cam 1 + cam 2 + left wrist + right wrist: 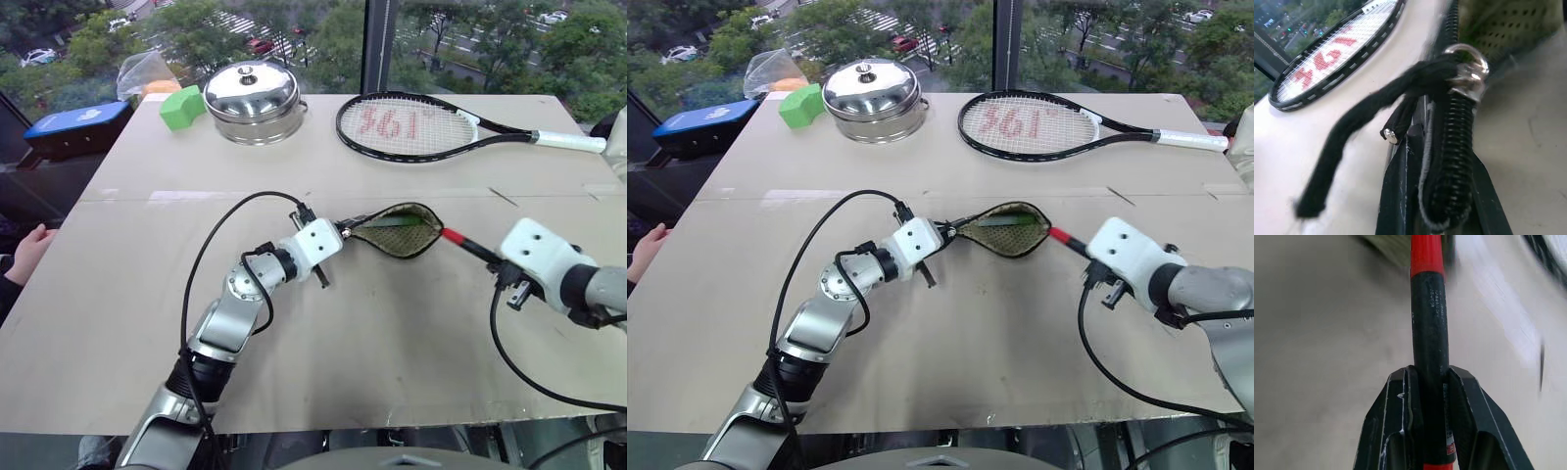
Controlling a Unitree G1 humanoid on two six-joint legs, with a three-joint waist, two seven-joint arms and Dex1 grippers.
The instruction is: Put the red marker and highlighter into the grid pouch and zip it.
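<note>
Green highlighter (397, 221) lies inside the open grid pouch (411, 247).

The highlighter (397, 221) is lying mostly hidden inside the grid pouch (397, 245), only a green strip showing, while the red marker (1429, 328) is blurring near its red tip.

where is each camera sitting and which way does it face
Left and right eye views: on the head, facing forward and down over the table; both arms show, with the racket and pot at the far edge.
Left wrist view: on the left wrist, facing along its claw, shut on the pouch at its zipper.
Right wrist view: on the right wrist, facing along its claw, shut on the marker.
Shared: the head and left wrist views both show the racket.
</note>
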